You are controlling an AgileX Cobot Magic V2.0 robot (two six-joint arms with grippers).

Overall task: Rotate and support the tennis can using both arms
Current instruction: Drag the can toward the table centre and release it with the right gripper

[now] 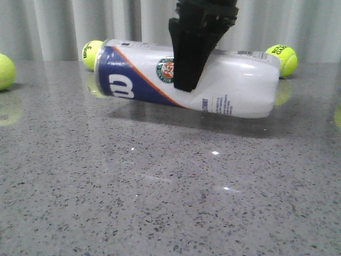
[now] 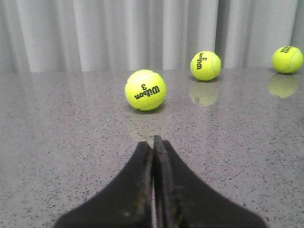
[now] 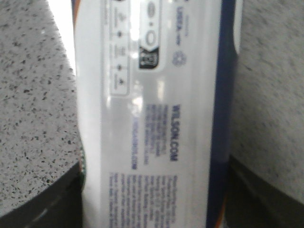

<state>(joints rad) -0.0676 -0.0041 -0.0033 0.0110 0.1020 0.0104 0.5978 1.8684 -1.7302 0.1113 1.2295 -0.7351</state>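
The tennis can (image 1: 240, 88) is held on its side just above the back middle of the table, its blue "W" end on the left and slightly higher. My right gripper (image 1: 186, 85) comes down from above and is shut on the can's middle, its near finger covering part of the round emblem. In the right wrist view the can (image 3: 152, 95) fills the gap between the two fingers of the gripper (image 3: 152, 204). My left gripper (image 2: 153, 141) is shut and empty, low over the bare table, away from the can. It does not show in the front view.
Tennis balls lie behind the can at the left (image 1: 93, 53) and right (image 1: 282, 58), and one at the far left edge (image 1: 4, 72). Ahead of the left gripper lie three balls (image 2: 145, 90), (image 2: 205, 65), (image 2: 287, 59). A curtain hangs behind the table.
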